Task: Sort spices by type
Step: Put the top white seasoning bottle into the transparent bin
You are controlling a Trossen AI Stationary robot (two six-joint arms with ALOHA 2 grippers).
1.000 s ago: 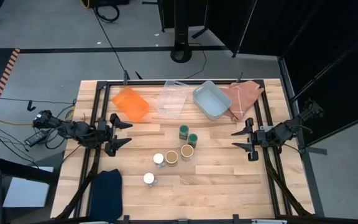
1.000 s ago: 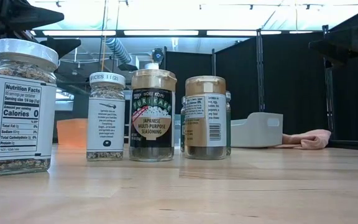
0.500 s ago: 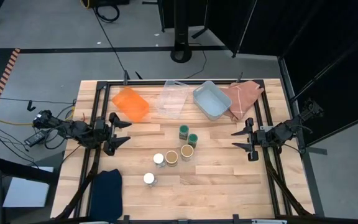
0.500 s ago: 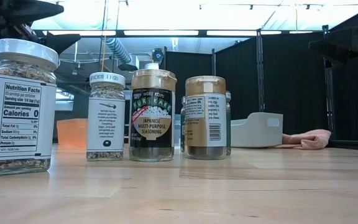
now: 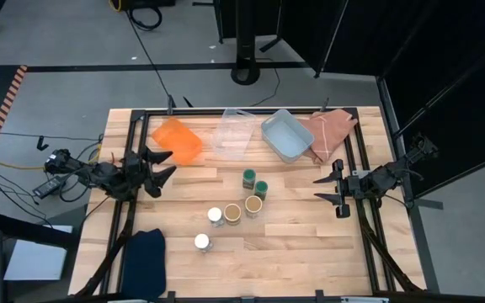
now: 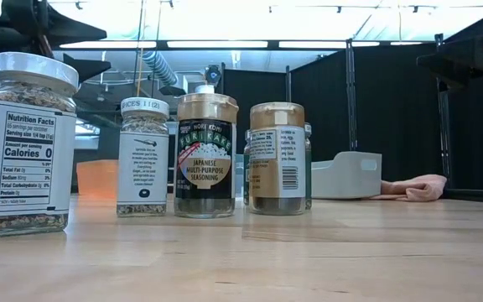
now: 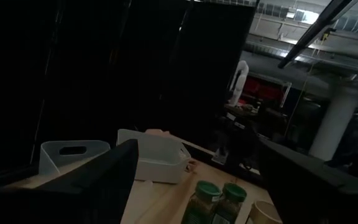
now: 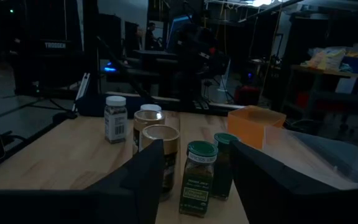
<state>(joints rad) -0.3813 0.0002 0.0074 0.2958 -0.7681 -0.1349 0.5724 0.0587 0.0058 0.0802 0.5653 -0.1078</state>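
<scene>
High view: sorting had not visibly begun. All six spice jars stood loose in the middle of the table [image 5: 310, 261], none in the orange tray [image 5: 178, 140], clear tray [image 5: 235, 133] or grey-blue tray [image 5: 286, 135] along the far edge. Two green-lidded jars [image 5: 254, 183] stood side by side, two tan-topped jars [image 5: 242, 208] just nearer, two white-lidded jars [image 5: 209, 228] apart from each other. The left gripper [image 5: 160, 165] waited at the left edge, jaws spread and empty. The right gripper [image 5: 327, 188] waited at the right edge, jaws half open, holding nothing.

Low view: the jars were upright glass cylinders with printed labels; a white-lidded one [image 6: 27, 143] stood closest.

Left wrist view: green lids [image 7: 219, 190] showed ahead, well beyond the fingers.

Right wrist view: the jars clustered ahead, untouched, the orange tray behind.
</scene>
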